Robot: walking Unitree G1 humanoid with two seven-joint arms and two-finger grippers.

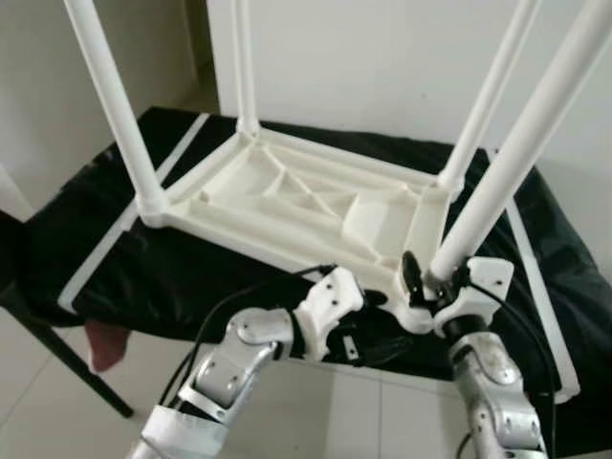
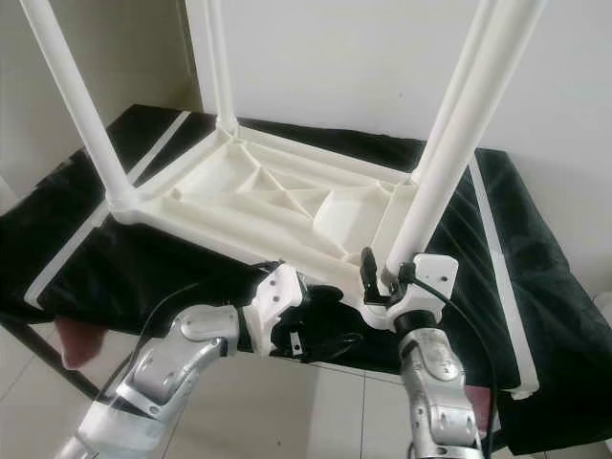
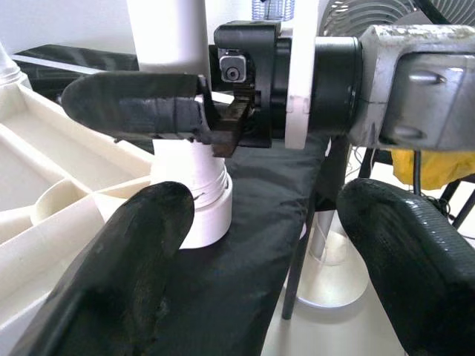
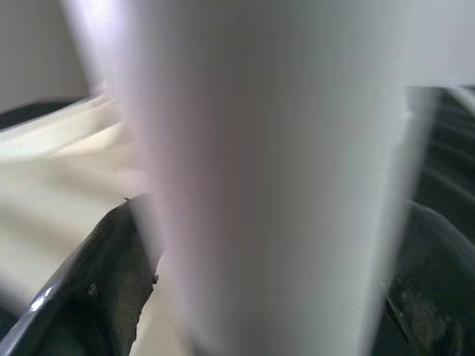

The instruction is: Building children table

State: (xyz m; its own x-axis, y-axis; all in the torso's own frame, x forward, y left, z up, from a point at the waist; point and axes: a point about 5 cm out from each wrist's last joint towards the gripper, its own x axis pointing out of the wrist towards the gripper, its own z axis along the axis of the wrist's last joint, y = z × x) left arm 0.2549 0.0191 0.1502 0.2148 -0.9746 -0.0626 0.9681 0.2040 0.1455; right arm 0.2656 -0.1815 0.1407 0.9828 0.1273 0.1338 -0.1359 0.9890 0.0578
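Note:
A white plastic children's table (image 1: 287, 196) lies upside down on a black-covered work table, with its legs pointing up. My right gripper (image 1: 435, 277) is open around the base of the near right leg (image 1: 521, 153), just above its corner socket. In the right wrist view that leg (image 4: 267, 178) sits between the black fingers (image 4: 104, 289). My left gripper (image 1: 368, 330) is open at the front edge, just left of that corner and holding nothing. In the left wrist view its fingers (image 3: 126, 274) frame the leg's socket (image 3: 200, 200) and the right gripper's finger (image 3: 141, 107).
The work table's black cover (image 1: 143, 258) has white tape stripes and ends just before my arms. A dark stand leg (image 1: 57, 354) and a reddish object (image 1: 105, 344) are at the lower left over tiled floor. A white wall (image 1: 382, 57) stands behind.

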